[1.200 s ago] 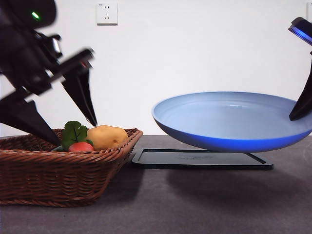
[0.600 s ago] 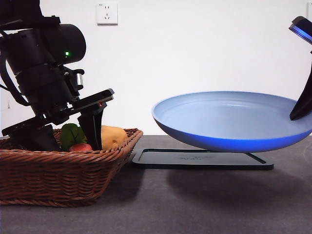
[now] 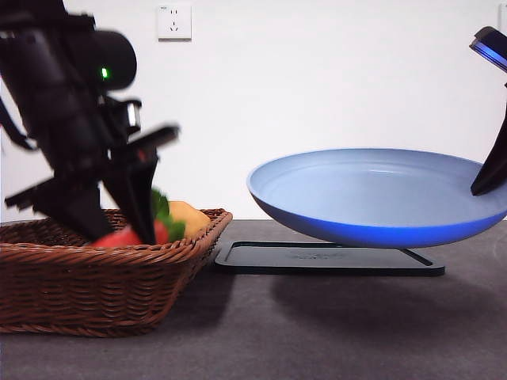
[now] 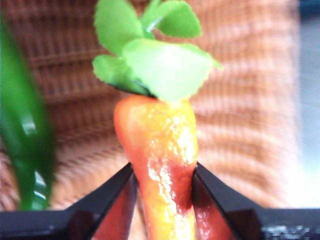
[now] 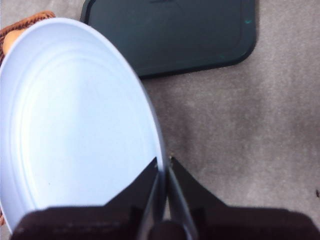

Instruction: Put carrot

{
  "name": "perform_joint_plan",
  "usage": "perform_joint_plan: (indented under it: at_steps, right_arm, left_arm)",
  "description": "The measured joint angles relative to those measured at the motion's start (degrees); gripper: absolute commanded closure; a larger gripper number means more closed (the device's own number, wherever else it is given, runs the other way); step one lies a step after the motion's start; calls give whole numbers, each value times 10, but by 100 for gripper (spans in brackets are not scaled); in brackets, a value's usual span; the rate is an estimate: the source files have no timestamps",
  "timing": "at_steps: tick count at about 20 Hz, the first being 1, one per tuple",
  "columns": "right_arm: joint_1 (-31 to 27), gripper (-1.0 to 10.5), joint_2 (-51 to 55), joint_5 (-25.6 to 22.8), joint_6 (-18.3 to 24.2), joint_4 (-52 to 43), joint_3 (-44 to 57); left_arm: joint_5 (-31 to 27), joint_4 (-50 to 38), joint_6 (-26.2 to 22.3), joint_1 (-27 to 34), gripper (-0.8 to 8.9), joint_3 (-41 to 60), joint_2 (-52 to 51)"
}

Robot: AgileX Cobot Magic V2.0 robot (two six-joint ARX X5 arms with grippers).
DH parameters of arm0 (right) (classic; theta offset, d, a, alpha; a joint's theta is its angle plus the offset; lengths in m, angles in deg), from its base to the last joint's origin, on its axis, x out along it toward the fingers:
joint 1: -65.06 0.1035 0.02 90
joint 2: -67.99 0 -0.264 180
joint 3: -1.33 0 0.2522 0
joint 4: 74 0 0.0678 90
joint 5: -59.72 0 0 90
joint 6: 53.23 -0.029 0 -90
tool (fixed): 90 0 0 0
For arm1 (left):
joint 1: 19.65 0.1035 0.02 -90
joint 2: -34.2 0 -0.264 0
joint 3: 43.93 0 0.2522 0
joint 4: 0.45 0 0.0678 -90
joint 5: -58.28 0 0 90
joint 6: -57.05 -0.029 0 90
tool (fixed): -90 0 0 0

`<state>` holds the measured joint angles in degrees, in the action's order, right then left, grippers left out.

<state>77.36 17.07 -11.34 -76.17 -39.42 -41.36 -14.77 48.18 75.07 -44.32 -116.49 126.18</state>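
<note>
The carrot has an orange-red body and green leaves, and my left gripper is shut on that body. In the front view the carrot is inside the wicker basket at the left, held by the left gripper, which is blurred. At the right, a blue plate hangs tilted above the table. My right gripper is shut on the plate's rim.
A yellow-brown potato lies in the basket behind the carrot. A green vegetable lies in the basket beside the carrot. A black board rests on the grey table under the plate. A white wall stands behind.
My left gripper came down into the basket and shut on the carrot. It now rises with the carrot, whose leaves have swung right. The right gripper and plate have not moved.
</note>
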Motion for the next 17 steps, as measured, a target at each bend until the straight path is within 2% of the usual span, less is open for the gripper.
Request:
perform_joint_plan:
  at_steps: [3,5,9,10,12,17]
  right_arm:
    - [0,943,0,0,0,0,0]
    - [0,943,0,0,0,0,0]
    - [2,943,0,4,0,0,0]
    - [5,943,0,4,-3,1,0]
    - [14,943,0,4,-9,1,0]
    - [44,943,-1,4,-20,2,0]
  left_arm:
    - [56,13,-14,0,701,-19,-53]
    - [119,3,-19,0,701,-26,-89]
    - [289,-100,-20,-15,701,-27,-119]
    - [304,-127,-20,-31,701,-27,-118]
    - [267,-165,-20,-72,701,-27,-117]
    - [52,-197,-43,-197,701,-27,-101]
